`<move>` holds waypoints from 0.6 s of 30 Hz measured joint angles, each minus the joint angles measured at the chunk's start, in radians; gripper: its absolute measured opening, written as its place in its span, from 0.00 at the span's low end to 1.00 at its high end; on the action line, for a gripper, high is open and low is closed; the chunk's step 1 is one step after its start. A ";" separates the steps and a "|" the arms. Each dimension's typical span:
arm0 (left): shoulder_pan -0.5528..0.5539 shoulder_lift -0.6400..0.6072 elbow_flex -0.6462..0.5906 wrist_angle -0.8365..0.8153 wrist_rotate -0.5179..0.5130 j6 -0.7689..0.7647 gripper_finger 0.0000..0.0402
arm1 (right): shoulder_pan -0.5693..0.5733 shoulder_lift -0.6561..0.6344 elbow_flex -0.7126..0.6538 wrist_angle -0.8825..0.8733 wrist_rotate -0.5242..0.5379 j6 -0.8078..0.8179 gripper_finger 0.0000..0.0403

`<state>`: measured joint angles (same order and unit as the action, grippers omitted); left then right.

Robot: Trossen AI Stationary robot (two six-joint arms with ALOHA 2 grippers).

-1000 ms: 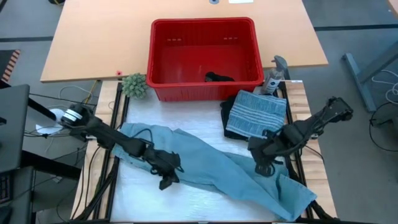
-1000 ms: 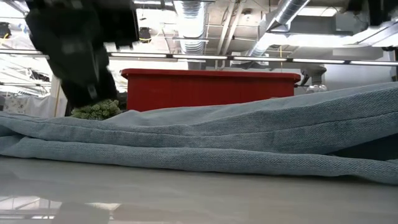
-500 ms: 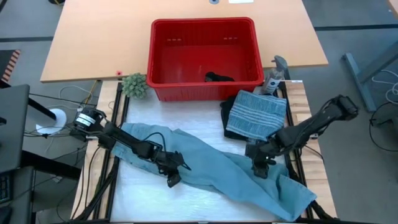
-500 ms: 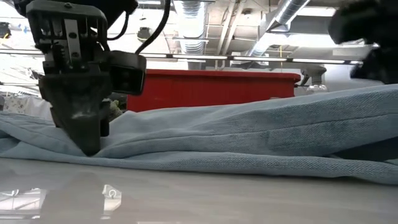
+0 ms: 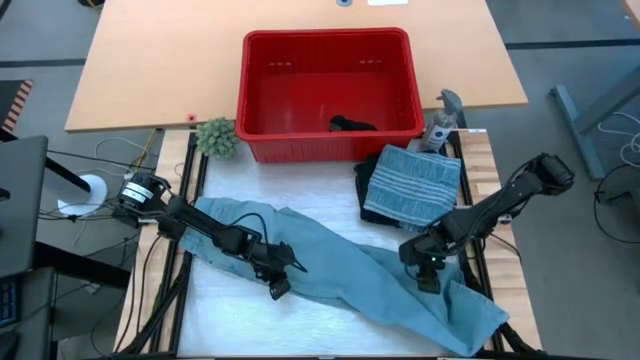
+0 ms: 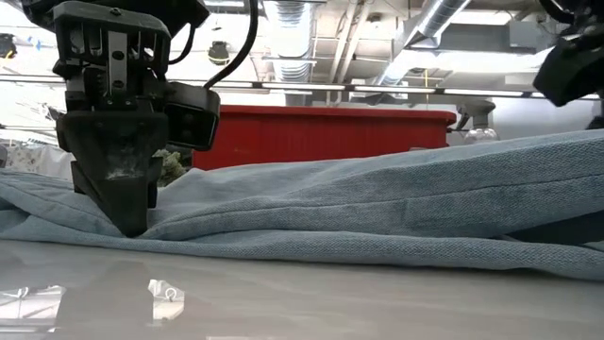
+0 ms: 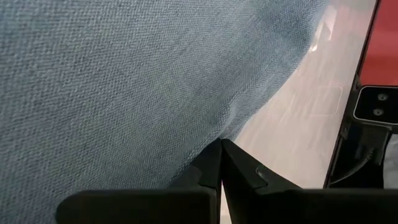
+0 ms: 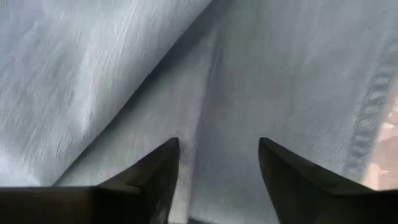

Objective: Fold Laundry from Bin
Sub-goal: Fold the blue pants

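- High view: a light blue denim garment [image 5: 350, 270] lies spread across the white desk [image 5: 230, 330], running between the two hands.
- Left hand [image 5: 279, 289] is down at the near edge of the denim, fingers pressed together with the cloth edge right at their tips; whether any fabric is pinched between them cannot be told.
- Right hand [image 5: 428, 282] hovers over the denim's other end, fingers spread wide with only cloth beneath them.
- Just behind the right hand sits a folded blue-grey striped cloth [image 5: 412, 186] on a dark garment [image 5: 366, 190].
- Farther back, beyond both hands, stands the red bin [image 5: 330, 95], holding one small black piece [image 5: 352, 125].
- A small green plant [image 5: 217, 137] stands beside the bin's corner, behind the left hand.
- A grey object [image 5: 443, 120] stands by the bin's other corner.
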<state>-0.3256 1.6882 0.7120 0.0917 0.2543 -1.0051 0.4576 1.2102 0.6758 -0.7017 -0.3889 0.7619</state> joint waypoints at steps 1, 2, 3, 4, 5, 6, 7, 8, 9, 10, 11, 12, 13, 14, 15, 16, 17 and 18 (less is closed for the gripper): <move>0.000 0.000 0.000 0.000 0.000 -0.001 0.00 | 0.000 0.000 0.000 -0.002 -0.009 -0.002 0.65; 0.000 0.000 0.000 0.001 0.001 -0.001 0.00 | -0.002 0.000 0.000 0.000 -0.019 -0.004 0.67; 0.000 0.000 0.000 0.002 0.000 -0.002 0.00 | -0.006 0.000 0.000 0.001 -0.021 -0.006 0.69; 0.000 0.000 0.000 0.002 -0.001 -0.002 0.00 | -0.010 0.000 0.000 0.001 -0.025 -0.007 0.70; 0.000 0.000 0.000 0.002 -0.004 -0.002 0.00 | -0.016 0.000 0.000 0.000 -0.027 -0.009 0.71; 0.000 0.000 0.000 0.002 -0.005 -0.002 0.00 | -0.020 0.000 0.000 0.001 -0.028 -0.011 0.71; 0.000 0.000 0.000 0.003 -0.005 -0.002 0.00 | -0.024 0.000 0.000 0.001 -0.029 -0.019 0.71; 0.000 0.000 0.000 0.004 -0.005 -0.002 0.00 | -0.030 0.000 0.000 0.003 -0.031 -0.027 0.71; 0.000 0.000 0.000 0.004 -0.005 -0.001 0.00 | -0.034 0.000 0.000 0.004 -0.032 -0.034 0.71; 0.000 0.000 0.000 0.004 -0.005 -0.001 0.00 | -0.036 0.001 0.000 0.004 -0.032 -0.042 0.71; 0.000 0.000 0.000 0.004 -0.006 -0.001 0.00 | -0.036 0.004 0.000 0.005 -0.033 -0.050 0.71; 0.000 0.000 0.000 0.004 -0.006 -0.001 0.00 | -0.036 0.006 0.000 0.005 -0.034 -0.053 0.71; 0.000 0.000 0.000 0.004 -0.006 -0.001 0.00 | -0.035 0.006 -0.005 0.012 -0.035 -0.053 0.71; 0.000 0.000 0.000 0.004 -0.007 -0.001 0.00 | -0.034 0.006 -0.015 0.032 -0.044 -0.048 0.71; 0.000 0.000 0.000 0.004 -0.008 -0.001 0.00 | -0.034 0.006 -0.030 0.063 -0.063 -0.030 0.71; 0.000 0.000 -0.001 0.004 -0.008 -0.001 0.00 | -0.032 0.006 -0.049 0.103 -0.081 -0.010 0.71; 0.000 0.000 -0.001 0.004 -0.008 -0.001 0.00 | -0.030 0.006 -0.072 0.140 -0.099 0.006 0.71; 0.000 0.000 -0.001 0.004 -0.008 -0.001 0.00 | -0.025 0.006 -0.089 0.161 -0.113 0.015 0.71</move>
<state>-0.3256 1.6882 0.7113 0.0959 0.2459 -1.0065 0.4324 1.2167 0.5868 -0.5406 -0.5015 0.7774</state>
